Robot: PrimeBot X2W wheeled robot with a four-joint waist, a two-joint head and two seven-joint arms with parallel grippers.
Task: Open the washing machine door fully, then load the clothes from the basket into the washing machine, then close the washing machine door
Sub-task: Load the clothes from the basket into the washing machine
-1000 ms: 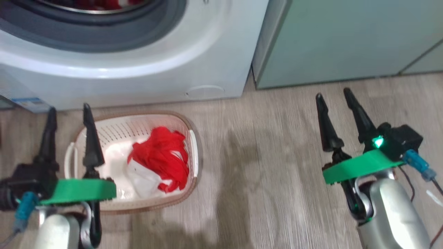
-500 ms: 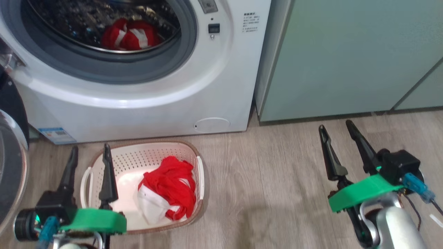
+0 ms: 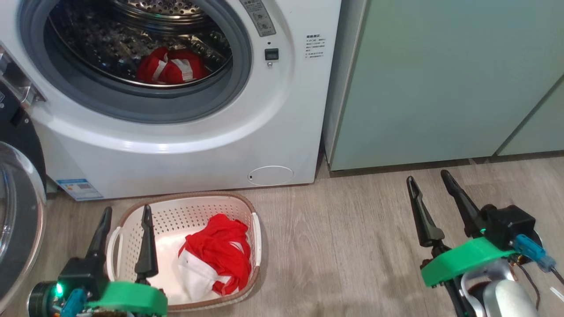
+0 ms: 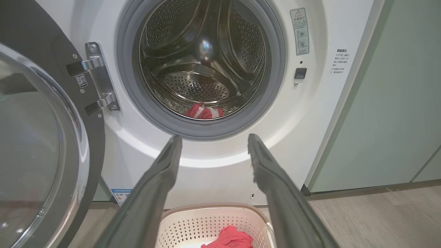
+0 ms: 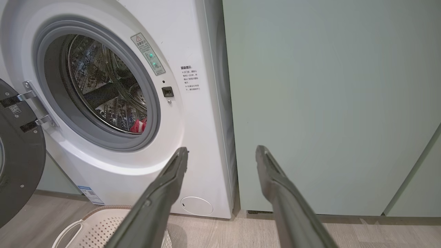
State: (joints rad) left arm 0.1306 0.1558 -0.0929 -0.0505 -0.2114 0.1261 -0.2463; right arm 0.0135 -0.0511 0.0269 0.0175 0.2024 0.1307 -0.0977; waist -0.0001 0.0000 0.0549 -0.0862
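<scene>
Loading step, door [image 3: 20,220] wide open: one red garment [image 3: 172,67] lies in drum [image 3: 132,39] of washing machine [image 3: 176,145], remaining clothes [image 3: 218,253] in basket [image 3: 189,196] on floor [image 3: 335,246] below; L tool [image 3: 126,208], R tool [image 3: 428,175] both spread, empty; next, lower L tool into basket, pinch fabric.

Before me the washer [image 3: 176,132] is white, its door [image 4: 38,137] glossy black around clear glass. The clothes [image 3: 218,253] are red with white stripes. My basket [image 3: 189,195] is cream, dotted with holes, brown-rimmed. Cabinets [image 3: 440,79] pale green, floor [image 3: 352,246] grey wood-grain.
</scene>
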